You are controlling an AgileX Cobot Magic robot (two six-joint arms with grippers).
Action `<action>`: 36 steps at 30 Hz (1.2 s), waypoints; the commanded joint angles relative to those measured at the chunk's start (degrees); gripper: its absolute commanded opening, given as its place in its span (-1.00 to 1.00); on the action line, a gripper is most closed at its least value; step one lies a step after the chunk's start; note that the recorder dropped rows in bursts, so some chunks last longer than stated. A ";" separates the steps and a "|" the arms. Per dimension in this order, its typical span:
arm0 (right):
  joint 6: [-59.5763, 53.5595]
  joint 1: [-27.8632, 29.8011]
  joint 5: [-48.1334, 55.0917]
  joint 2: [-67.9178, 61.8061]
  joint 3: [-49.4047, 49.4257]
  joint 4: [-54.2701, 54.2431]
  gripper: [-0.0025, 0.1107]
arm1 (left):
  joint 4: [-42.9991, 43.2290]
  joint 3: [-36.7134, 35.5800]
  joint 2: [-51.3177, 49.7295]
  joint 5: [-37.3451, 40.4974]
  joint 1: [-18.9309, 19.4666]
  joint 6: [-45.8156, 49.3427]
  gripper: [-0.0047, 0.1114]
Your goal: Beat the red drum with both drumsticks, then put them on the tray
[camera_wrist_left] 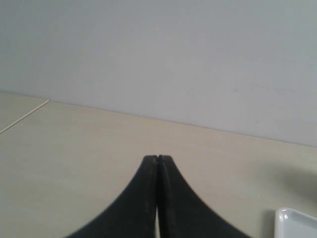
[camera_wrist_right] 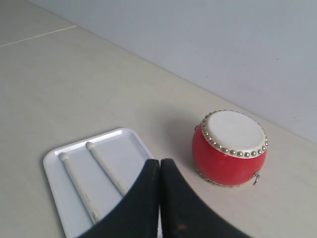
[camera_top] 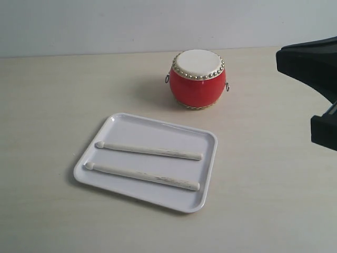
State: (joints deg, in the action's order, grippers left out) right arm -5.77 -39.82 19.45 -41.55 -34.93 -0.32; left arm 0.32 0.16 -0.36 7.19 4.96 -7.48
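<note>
The glossy white tray [camera_top: 152,136] sat toward the table's near edge; probably light and slick, it could skid if a finger caught its low rim. The red drum [camera_top: 197,79], with cream skin and gold studs, stood near it, toward the far edge. The pale drumsticks [camera_top: 150,151] lay flat in the tray, parallel, apt to roll from a pinch; the left gripper [camera_wrist_left: 158,158] and right gripper [camera_wrist_right: 159,162] were closed, empty.
</note>
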 commanded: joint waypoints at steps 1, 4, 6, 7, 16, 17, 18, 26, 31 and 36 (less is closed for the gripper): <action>0.08 0.16 0.14 1.39 0.53 -0.20 -0.96 | 0.12 -0.16 0.36 0.02 0.02 -0.26 -0.92; 0.08 0.31 0.24 3.95 0.53 -0.20 -0.96 | 0.12 -0.16 0.36 0.02 0.02 -0.26 -0.92; -0.09 1.43 0.37 5.37 0.53 -0.20 -0.96 | 0.12 -0.16 0.36 0.02 0.02 -0.26 -0.92; -0.09 2.59 0.37 6.09 0.53 -0.09 -0.96 | 0.12 -0.16 0.36 0.02 0.02 -0.26 -0.92; -0.09 16.80 -2.00 11.37 3.08 0.32 -0.96 | 0.12 -0.16 0.36 0.02 0.02 -0.26 -0.92; -0.09 18.38 -4.30 12.30 4.90 0.69 -0.96 | 0.12 -0.16 0.36 0.02 0.02 -0.26 -0.92; -0.39 19.49 -6.80 13.11 7.36 1.04 -0.96 | 0.12 -0.16 0.36 0.02 0.02 -0.26 -0.92; 3.08 27.14 -34.00 24.54 28.79 -0.03 -0.96 | 0.12 -0.16 0.36 0.02 0.02 -0.26 -0.92; 7.12 30.94 -32.99 28.98 34.93 -0.16 -0.96 | 0.12 -0.16 0.36 0.02 0.02 -0.26 -0.92; 7.86 32.98 -22.71 34.61 34.93 -0.16 -0.96 | 0.12 -0.16 0.36 0.02 0.02 -0.26 -0.92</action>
State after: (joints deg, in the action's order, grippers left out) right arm 1.48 -7.82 -8.54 -9.67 -0.28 -0.44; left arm 0.42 0.16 -0.36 7.42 4.96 -7.48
